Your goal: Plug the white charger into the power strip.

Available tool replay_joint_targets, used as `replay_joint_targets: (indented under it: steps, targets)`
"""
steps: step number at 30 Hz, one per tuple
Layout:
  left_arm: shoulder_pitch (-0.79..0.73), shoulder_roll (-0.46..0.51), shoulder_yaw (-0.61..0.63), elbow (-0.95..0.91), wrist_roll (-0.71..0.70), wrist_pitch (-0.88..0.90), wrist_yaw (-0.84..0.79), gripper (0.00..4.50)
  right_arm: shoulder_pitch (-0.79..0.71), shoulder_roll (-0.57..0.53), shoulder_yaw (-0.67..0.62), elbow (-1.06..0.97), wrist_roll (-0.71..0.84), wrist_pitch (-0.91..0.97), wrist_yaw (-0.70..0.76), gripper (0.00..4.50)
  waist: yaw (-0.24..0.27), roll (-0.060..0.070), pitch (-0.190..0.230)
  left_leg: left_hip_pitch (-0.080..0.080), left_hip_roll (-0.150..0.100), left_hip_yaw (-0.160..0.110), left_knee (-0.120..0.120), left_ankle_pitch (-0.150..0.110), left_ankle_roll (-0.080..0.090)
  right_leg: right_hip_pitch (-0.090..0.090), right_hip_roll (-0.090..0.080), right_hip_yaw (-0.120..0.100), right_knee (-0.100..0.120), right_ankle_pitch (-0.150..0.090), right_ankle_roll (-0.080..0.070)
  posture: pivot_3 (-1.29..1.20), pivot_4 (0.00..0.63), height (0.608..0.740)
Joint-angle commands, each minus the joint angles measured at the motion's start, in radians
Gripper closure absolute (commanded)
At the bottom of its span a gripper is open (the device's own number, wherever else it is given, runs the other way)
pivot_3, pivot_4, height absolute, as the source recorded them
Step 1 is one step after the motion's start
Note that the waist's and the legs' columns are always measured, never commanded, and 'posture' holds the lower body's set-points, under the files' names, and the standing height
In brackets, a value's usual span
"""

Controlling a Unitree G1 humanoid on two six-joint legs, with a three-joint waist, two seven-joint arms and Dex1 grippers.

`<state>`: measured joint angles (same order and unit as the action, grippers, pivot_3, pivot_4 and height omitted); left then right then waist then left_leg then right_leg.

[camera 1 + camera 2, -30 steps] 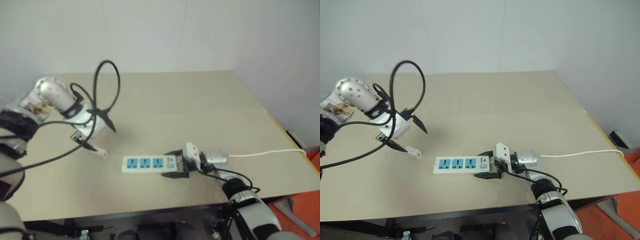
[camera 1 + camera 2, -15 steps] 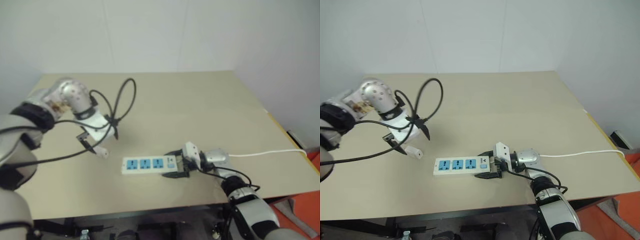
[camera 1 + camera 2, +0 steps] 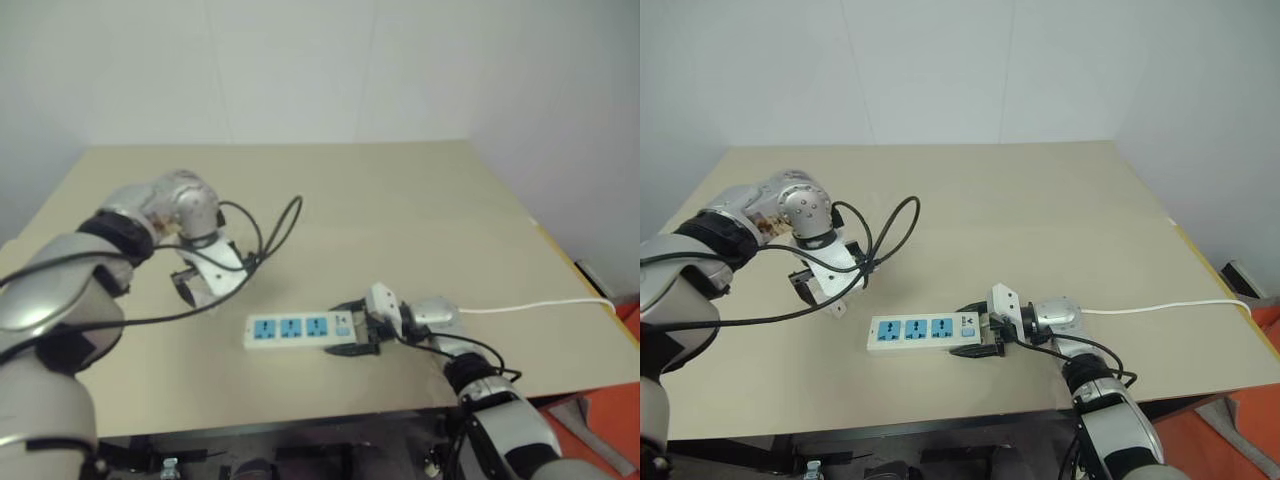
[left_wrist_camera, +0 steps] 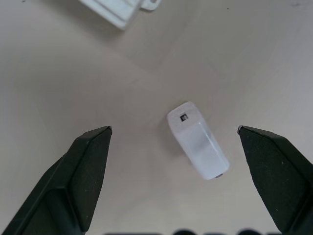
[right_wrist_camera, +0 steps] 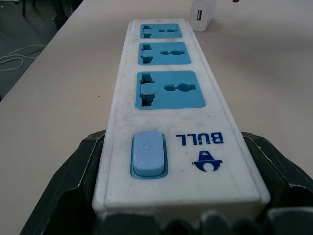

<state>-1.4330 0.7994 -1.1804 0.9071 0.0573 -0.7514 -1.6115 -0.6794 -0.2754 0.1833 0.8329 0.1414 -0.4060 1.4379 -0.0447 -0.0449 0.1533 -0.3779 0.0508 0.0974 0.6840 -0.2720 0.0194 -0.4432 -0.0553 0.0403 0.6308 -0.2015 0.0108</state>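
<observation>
Left gripper (image 4: 173,134) spread wide, I have brought it down over white charger (image 4: 198,140), lying flat just beyond power strip (image 3: 928,331) end. Right gripper (image 3: 980,334) apparently clamping strip's switch end. Pickup next.

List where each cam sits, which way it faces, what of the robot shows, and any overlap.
Head stereo pair: forward and down over the table; both arms show.
Left wrist: straight down on the white charger between its open fingers.
Right wrist: along the power strip, fingers at its switch end.
Shared: strip and charger appear in both wrist views.
</observation>
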Motion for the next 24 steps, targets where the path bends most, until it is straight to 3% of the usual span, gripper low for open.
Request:
replay_joint_targets:
  steps: [1, 13, 24]
  targets:
    - [-0.013, 0.012, -0.001, -0.010, -0.019, 0.027, -0.003, 0.00, 0.017, 0.000, 0.013, -0.027, -0.008, 0.018, 0.005, 1.10, 0.000, 0.000, 0.000, 0.000, 0.000, 0.000, 0.000, 0.000, 0.000, 0.000, 0.000, 0.000, 0.000, 0.000, 0.000, 0.00, 0.150, 0.740]
    - [-0.010, 0.046, -0.098, -0.078, -0.140, 0.205, -0.003, 0.00, 0.015, -0.001, 0.016, -0.025, -0.013, 0.021, -0.001, 1.10, 0.001, 0.000, 0.000, -0.001, 0.000, -0.001, 0.000, 0.000, 0.000, 0.000, 0.000, 0.000, 0.000, 0.000, 0.000, 0.00, 0.150, 0.740]
    - [0.020, -0.010, -0.013, 0.039, 0.011, 0.237, -0.003, 0.00, 0.014, -0.001, 0.014, -0.028, -0.012, 0.026, -0.005, 1.10, 0.001, 0.000, 0.000, -0.001, 0.000, -0.001, 0.001, 0.000, 0.000, 0.000, 0.000, 0.000, 0.001, 0.000, 0.000, 0.00, 0.150, 0.740]
